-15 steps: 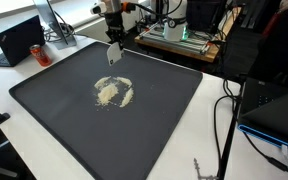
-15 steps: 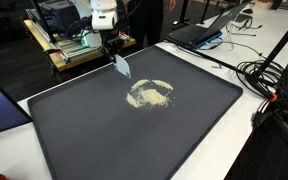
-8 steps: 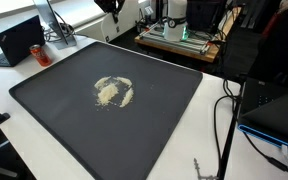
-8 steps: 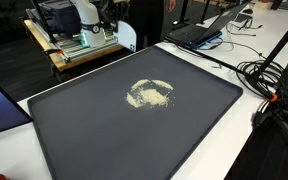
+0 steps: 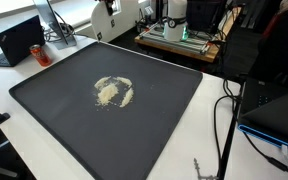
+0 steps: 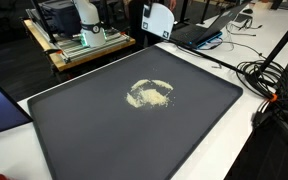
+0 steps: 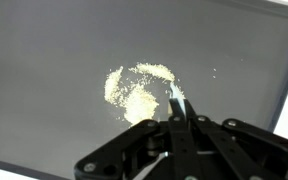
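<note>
A pile of pale grains (image 7: 136,90) with a thin ring smeared round it lies on the wide dark mat (image 7: 44,60); both exterior views show the pile (image 5: 112,91) (image 6: 150,94) near the mat's middle. In the wrist view my gripper (image 7: 176,113) hangs high above the mat, shut on a thin white flat piece (image 7: 174,98) whose tip sticks out past the fingers, over the pile's right edge. In both exterior views the white piece and the finger tips show at the top edge.
The dark mat (image 5: 164,120) (image 6: 84,140) covers most of a white table. A laptop (image 5: 19,40) stands past one end, another laptop (image 6: 209,30) at the far side. Cables (image 6: 274,85) trail along one edge. A wooden cart with equipment (image 6: 79,45) stands behind.
The gripper, hanging just above the mat's far edge with the white piece a second ago, has risen to the top of both exterior views. The pile has not changed.
</note>
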Motion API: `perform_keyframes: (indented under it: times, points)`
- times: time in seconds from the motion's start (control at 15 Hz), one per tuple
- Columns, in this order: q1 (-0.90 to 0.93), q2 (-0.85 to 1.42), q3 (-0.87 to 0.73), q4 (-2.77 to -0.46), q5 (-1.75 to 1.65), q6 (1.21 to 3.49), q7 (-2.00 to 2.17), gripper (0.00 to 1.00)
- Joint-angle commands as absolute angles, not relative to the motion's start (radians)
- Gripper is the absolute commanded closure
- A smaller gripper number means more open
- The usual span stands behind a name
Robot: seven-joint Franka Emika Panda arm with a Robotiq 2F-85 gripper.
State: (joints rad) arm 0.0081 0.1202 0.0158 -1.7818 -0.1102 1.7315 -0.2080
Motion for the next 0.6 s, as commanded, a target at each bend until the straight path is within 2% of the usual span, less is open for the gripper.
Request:
perform_keyframes:
  times: [0.0, 0.27, 0.53]
  points:
    - [0.015, 0.351, 0.016, -1.597, -0.147, 1.738, -0.184, 0.99]
    - [0.0, 0.487, 0.01, -1.57, -0.197, 1.805, -0.287, 0.99]
    - [-0.013, 0.502, 0.014, -1.609, -0.187, 1.861, -0.315, 0.96]
